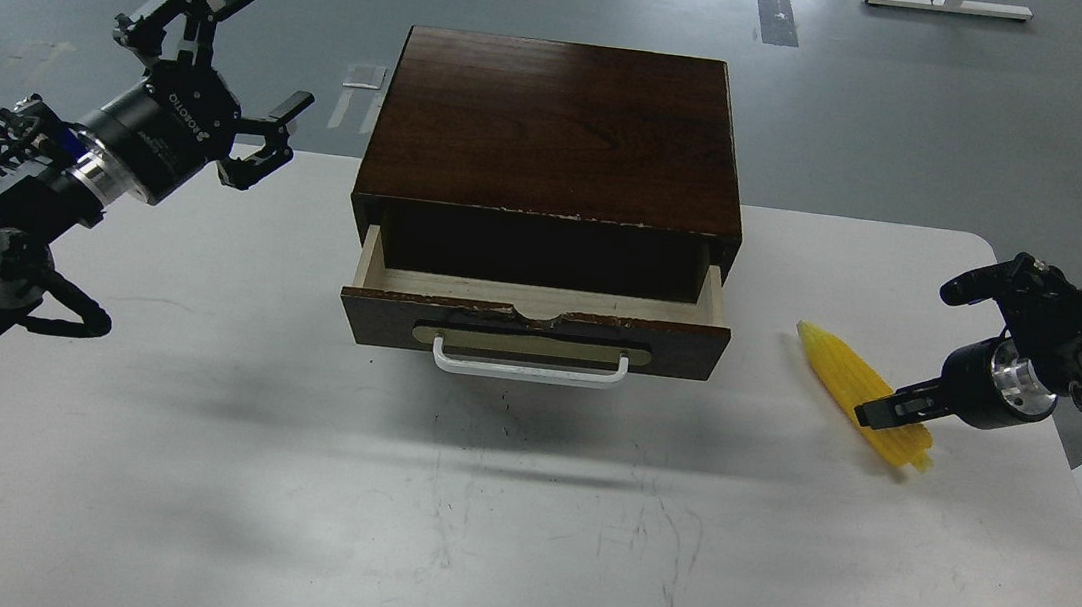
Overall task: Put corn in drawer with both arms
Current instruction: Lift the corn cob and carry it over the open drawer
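the corn (pixel 854 382) lies flat on the white surface (pixel 516 542), to the right of the drawer (pixel 535 328) and well apart from it. its long axis runs on a slant, the tapered tip pointing up and left toward the box, the thick end nearer the front right. the right tool (pixel 892 409) sits right over the thick end, reaching in from the right, so this arm is plainly the nearer one. only one dark finger shows against the yellow, so i cannot tell whether the tool is spread or pinching the cob. the drawer is pulled partly out, pale wood showing inside. the left tool (pixel 223 74) hangs off to the far left, raised, fingers spread wide and holding nothing. judging from this, carrying the cob leftward into the drawer falls to the right arm.
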Robot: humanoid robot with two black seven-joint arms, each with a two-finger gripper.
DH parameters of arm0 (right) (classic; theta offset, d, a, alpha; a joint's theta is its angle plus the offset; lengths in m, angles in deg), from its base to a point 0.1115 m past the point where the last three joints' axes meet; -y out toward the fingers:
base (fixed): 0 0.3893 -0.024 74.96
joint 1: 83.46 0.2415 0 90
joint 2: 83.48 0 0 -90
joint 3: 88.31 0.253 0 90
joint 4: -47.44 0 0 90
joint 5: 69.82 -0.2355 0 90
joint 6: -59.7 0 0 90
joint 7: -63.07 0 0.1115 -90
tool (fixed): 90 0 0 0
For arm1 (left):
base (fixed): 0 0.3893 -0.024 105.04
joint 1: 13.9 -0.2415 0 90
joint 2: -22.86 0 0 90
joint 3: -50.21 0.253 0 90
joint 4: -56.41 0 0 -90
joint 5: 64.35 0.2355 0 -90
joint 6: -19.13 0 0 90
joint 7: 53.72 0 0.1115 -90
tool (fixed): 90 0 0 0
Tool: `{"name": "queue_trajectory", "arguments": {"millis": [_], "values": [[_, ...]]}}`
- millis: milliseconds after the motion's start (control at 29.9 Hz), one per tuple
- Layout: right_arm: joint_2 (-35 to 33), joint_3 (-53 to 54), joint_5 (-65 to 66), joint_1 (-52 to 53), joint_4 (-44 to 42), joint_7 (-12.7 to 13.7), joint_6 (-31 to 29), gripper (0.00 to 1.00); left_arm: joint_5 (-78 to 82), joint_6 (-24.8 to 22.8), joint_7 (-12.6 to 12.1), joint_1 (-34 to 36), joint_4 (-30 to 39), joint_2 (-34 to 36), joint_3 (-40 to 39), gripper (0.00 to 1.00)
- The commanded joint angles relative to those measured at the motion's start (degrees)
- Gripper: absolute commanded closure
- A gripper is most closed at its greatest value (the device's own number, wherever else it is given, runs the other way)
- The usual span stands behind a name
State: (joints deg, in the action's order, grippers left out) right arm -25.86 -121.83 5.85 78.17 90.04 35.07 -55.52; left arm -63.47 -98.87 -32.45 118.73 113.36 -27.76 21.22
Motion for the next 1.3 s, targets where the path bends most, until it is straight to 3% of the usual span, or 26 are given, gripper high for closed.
{"name": "queue_trajectory", "arguments": {"millis": [0, 401, 535, 1003, 1136, 1270], "values": [[-0.4, 0.1, -0.1, 1.6, 0.6, 0.0, 0.0, 0.89, 0.0, 0.0, -0.1, 0.0, 0.0, 0.0, 0.0, 0.02], [0.9, 0.6, -1.0, 24.8, 1.9, 0.0, 0.8, 0.87, 0.0, 0.0, -0.1, 0.0, 0.0, 0.0, -0.8, 0.02], [3.9, 0.4, -1.0, 33.3, 6.9, 0.0, 0.7, 0.87, 0.0, 0.0, -0.1, 0.1, 0.0, 0.1, -1.0, 0.02], [10.6, -2.0, 1.5, 47.7, 29.0, 0.0, 0.9, 0.87, 0.1, 0.0, -0.1, 0.3, 0.0, 0.3, -1.0, 0.02], [13.2, -2.4, 3.6, 48.0, 29.7, 0.0, 1.3, 0.87, 0.1, 0.0, -0.1, 0.4, 0.0, 0.3, -1.0, 0.02], [18.1, -6.4, 6.2, 48.0, 29.5, 0.0, 7.3, 0.87, 0.1, 0.0, -0.1, 0.4, 0.0, 0.4, -1.0, 0.02]]}}
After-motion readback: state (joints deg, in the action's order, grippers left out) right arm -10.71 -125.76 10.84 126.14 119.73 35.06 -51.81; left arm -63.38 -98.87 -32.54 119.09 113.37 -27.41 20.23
